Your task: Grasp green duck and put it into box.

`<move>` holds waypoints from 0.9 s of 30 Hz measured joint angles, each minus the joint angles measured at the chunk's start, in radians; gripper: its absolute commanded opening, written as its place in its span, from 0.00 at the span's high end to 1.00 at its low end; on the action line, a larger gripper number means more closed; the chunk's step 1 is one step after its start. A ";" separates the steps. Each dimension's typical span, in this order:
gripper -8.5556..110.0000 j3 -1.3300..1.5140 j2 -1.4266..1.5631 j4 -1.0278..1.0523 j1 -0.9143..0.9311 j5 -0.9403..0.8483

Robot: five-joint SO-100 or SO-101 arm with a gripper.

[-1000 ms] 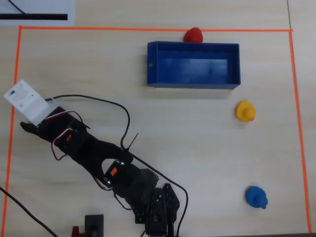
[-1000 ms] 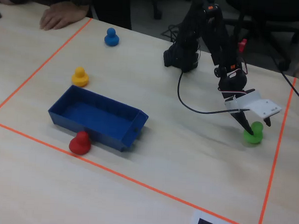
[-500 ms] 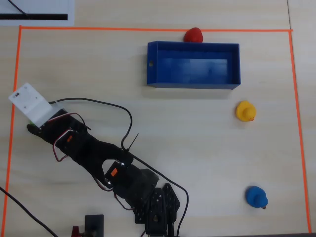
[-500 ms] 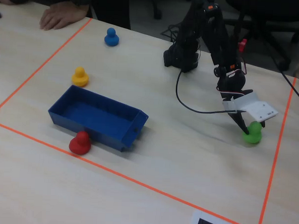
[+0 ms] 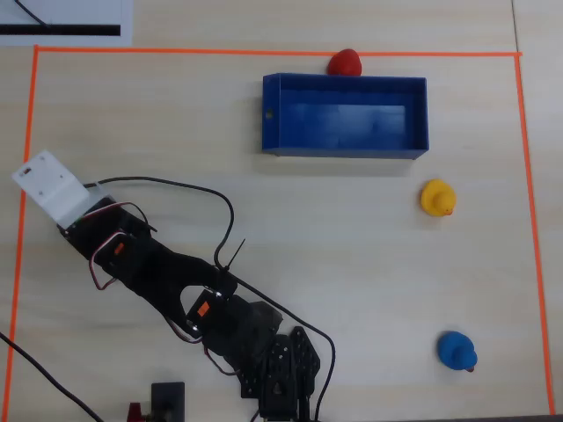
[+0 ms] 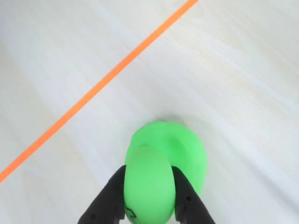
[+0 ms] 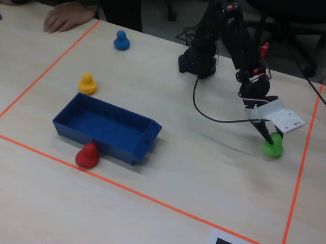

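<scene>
Distance is what your coming move turns on: the green duck sits at one end of the marked area and the box at the back, a little right of the middle.

Overhead view: the box (image 5: 345, 115) lies at the far edge of the taped area, a little right of the middle, long axis running left to right, with a red duck (image 5: 346, 62) touching its far wall from outside. Your arm (image 5: 167, 277) reaches out to the left edge, and its white camera plate (image 5: 49, 185) hides both pincer and green duck, so this view shows you nothing of the grasp. The yellow duck (image 5: 437, 197) and blue duck (image 5: 457, 350) stand well apart on the right.

Wrist view: the green duck (image 6: 163, 168) fills the lower middle, with the two dark fingers (image 6: 108, 200) of the pincer (image 6: 148, 184) pressed one against each side of its head. The pincer is narrow and closed around the duck. An orange tape line (image 6: 98, 87) runs diagonally just beyond it. I cannot tell from here whether the duck's base is on the surface or already clear of it.

Fixed view: here the sides are mirrored. The green duck (image 7: 273, 147) is at the right, near the tape, under the pincer tip (image 7: 269, 138), seemingly on the surface (image 7: 204, 172). The box (image 7: 106, 128) is well apart to the left, its short holed end toward the duck. Judging from this, you must lift, then carry leftward in this view across open surface.
</scene>
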 measured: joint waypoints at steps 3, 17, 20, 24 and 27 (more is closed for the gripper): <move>0.93 -0.046 0.074 0.135 0.064 0.069; 0.93 -0.945 0.202 1.267 0.867 0.115; 0.93 -1.034 0.152 1.325 1.022 0.077; 0.93 -1.052 0.074 1.324 1.213 0.026; 0.93 -1.052 0.009 1.285 1.301 0.006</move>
